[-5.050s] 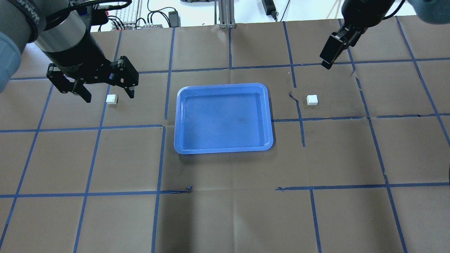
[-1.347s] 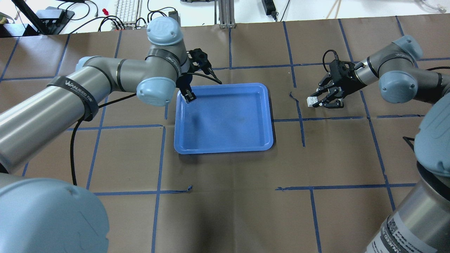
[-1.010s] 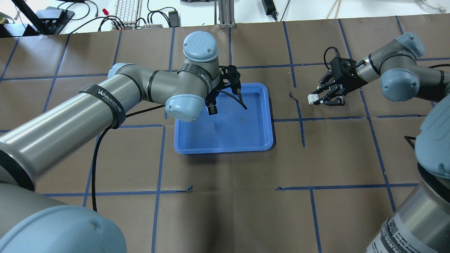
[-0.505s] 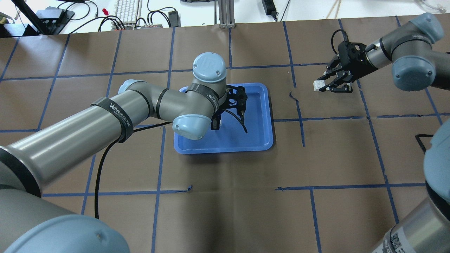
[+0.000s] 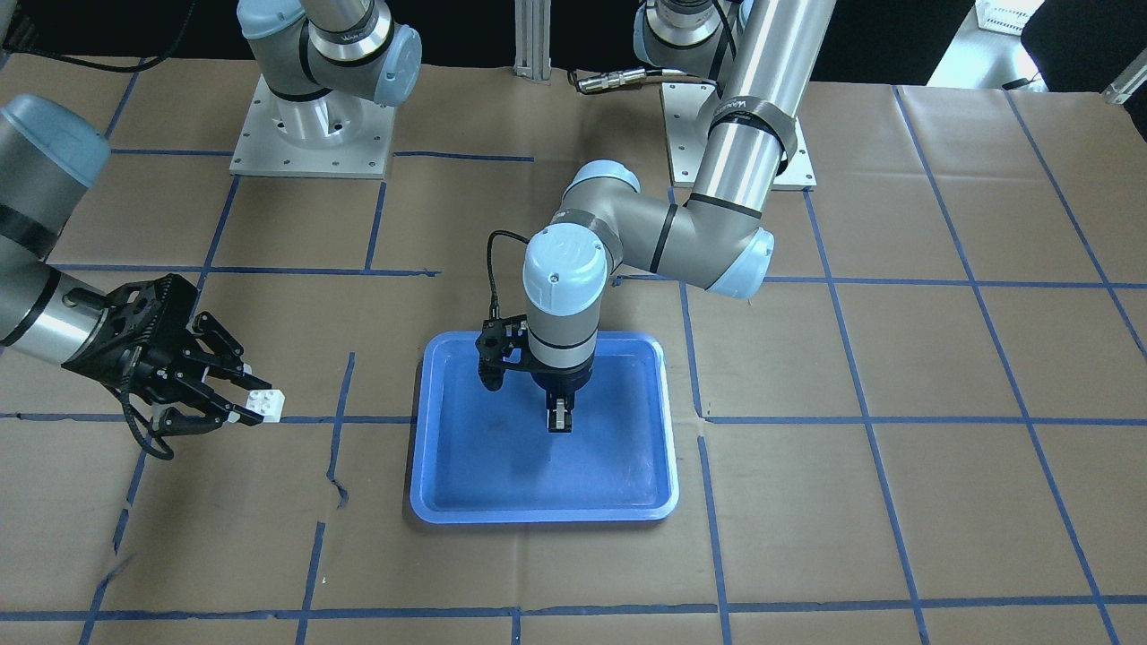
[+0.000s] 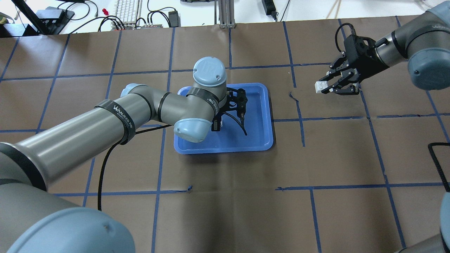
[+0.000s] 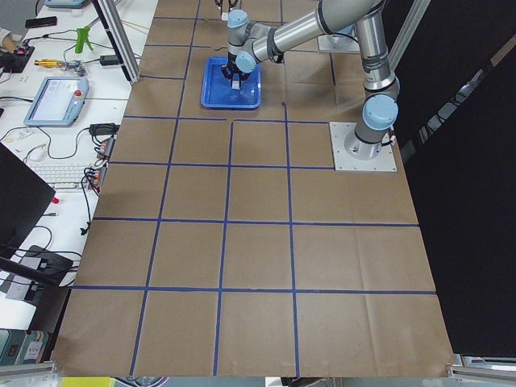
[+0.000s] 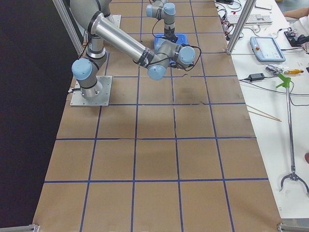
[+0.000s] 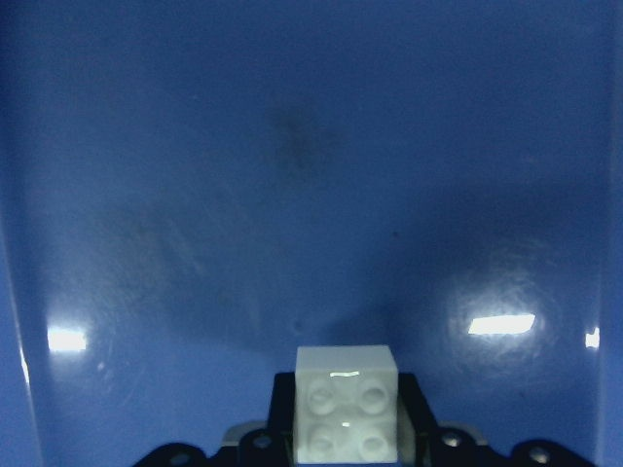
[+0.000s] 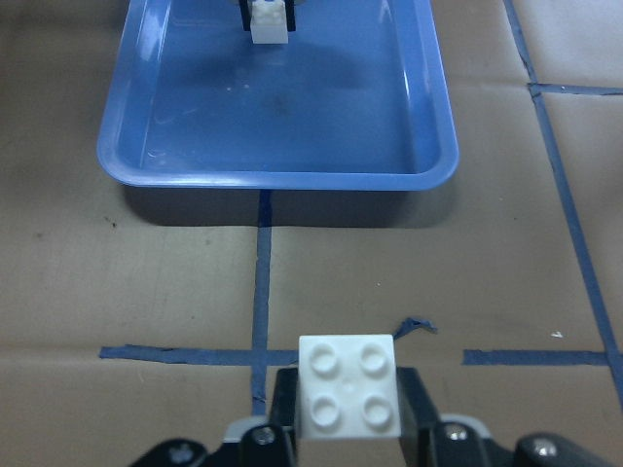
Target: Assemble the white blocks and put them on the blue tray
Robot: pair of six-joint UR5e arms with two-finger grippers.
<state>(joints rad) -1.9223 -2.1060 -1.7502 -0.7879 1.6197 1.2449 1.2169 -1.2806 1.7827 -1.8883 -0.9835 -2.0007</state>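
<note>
My left gripper is shut on a white block and holds it just above the floor of the blue tray, near its middle; it also shows in the front view. My right gripper is shut on the other white block, studs up, lifted above the brown table to the right of the tray. In the right wrist view this block is in front, with the tray and the left gripper's block beyond it.
The table is covered in brown paper with blue tape grid lines. Torn tape lies between the tray and my right gripper. Cables and a keyboard lie beyond the far edge.
My left gripper has carried its block from the table's left over the tray and lowered toward its middle. My right gripper has closed on its block and lifted it up and back.
</note>
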